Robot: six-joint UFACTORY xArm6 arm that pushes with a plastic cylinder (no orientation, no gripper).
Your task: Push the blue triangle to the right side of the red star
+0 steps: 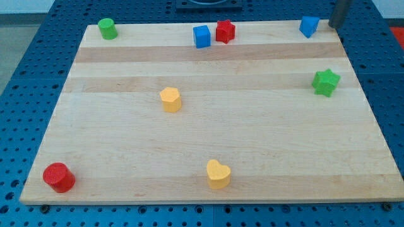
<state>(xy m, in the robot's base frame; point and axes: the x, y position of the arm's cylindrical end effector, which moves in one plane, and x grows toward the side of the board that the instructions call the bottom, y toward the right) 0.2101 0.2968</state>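
One rod, my tip [332,26], stands just right of the blue triangle [308,26].

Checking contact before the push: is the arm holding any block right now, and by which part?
Nothing is held. My tip sits at the view's top right, just right of the blue triangle, apparently apart from it. The red star lies farther left.

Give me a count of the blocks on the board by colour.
Blue: 2, the blue cube and the blue triangle
Red: 2, the red star and the red cylinder
Green: 2, the green cylinder and the green star
Yellow: 2, the yellow hexagon and the yellow heart
Total: 8
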